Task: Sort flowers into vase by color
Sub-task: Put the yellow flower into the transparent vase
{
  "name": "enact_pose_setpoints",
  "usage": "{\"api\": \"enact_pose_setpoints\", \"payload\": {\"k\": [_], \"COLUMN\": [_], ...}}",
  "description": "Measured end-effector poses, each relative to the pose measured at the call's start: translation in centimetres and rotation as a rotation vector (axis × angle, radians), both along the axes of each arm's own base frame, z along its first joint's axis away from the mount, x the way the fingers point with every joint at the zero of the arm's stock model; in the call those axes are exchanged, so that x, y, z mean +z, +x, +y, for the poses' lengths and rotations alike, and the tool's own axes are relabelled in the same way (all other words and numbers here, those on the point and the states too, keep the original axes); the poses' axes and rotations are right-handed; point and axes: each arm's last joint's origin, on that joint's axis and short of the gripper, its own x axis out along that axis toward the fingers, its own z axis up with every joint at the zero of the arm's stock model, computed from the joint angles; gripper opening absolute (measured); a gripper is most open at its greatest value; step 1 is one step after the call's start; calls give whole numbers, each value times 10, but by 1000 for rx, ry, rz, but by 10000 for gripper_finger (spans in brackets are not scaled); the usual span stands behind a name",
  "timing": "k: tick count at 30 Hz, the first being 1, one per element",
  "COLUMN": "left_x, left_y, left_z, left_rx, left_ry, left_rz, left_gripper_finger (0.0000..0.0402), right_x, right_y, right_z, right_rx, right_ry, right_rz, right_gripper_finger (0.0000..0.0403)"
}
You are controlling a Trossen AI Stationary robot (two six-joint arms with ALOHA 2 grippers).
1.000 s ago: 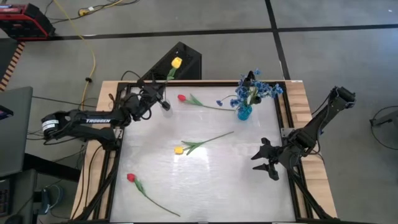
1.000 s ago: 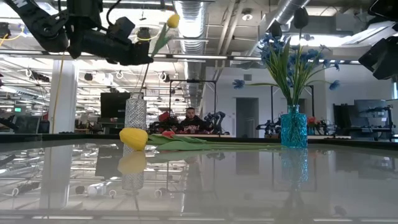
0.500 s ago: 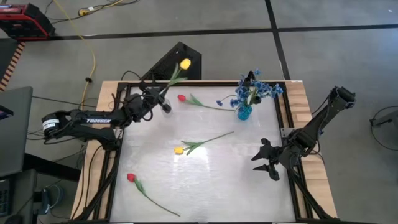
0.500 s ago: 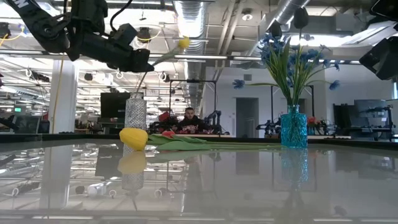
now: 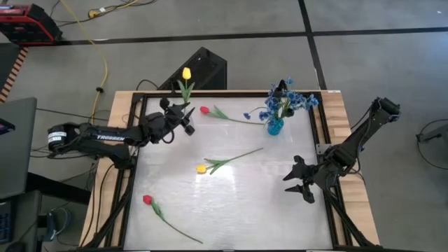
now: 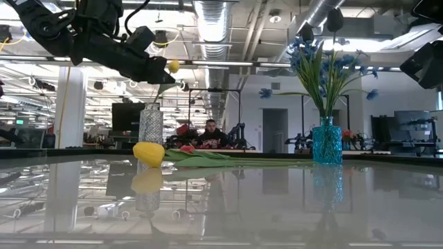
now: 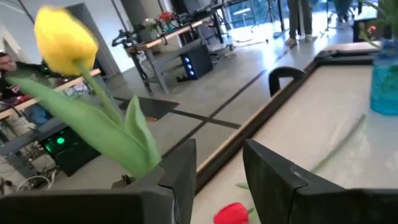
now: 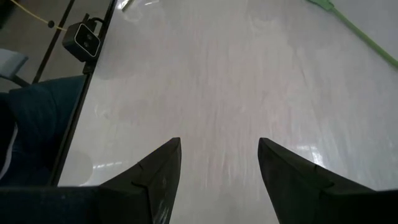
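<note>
A yellow tulip (image 5: 186,73) stands in the clear glass vase (image 6: 150,124) at the table's far left, its head (image 6: 174,66) high above the rim. My left gripper (image 5: 183,120) hangs open beside it; the stem and leaf (image 7: 118,134) pass outside one finger, and the gap between the fingers is empty. The blue vase (image 5: 274,127) at the far right holds blue sprigs (image 5: 288,101) and a black-headed flower (image 6: 335,19). Another yellow tulip (image 5: 201,169) lies mid-table. One red tulip (image 5: 204,110) lies by the far edge and another red tulip (image 5: 148,200) lies near left. My right gripper (image 5: 297,185) waits open at the right.
A black box (image 5: 203,66) stands on the floor beyond the table's far edge. Dark rails (image 5: 133,175) frame the white tabletop. In the low view a person (image 6: 211,130) sits in the room behind. Bare tabletop lies near the front edge (image 5: 245,217).
My left gripper has opened and let go of the yellow tulip, shifting slightly toward the table's right and near edges. The tulip has sunk lower into the clear vase, and its head has swung back from a rightward lean to nearly upright.
</note>
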Motion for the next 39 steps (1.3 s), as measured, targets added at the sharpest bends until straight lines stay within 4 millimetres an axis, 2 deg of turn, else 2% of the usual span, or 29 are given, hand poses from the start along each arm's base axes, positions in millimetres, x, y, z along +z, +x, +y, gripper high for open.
{"api": "enact_pose_setpoints", "payload": {"k": [10, 18, 25, 32, 39], "left_x": [6, 6, -4, -23, -53], "left_y": [10, 21, 19, 24, 42], "left_z": [-31, -78, -119, -154, -173], "left_rx": [9, -336, -495, -559, -602], "left_ry": [18, -169, -341, -410, -407], "left_rz": [-5, -111, -108, -101, -106], "left_gripper_finger": [126, 126, 126, 126, 126], "right_x": [7, -1, -17, -32, -48], "right_y": [8, 35, 67, 97, 120], "right_z": [-1, -5, -17, -38, -62], "right_rx": [13, 3, -48, -68, -59], "right_ry": [-1, -139, -259, -337, -364], "right_rz": [-89, -131, -126, -140, -153], "right_gripper_finger": [239, 239, 239, 239, 239]}}
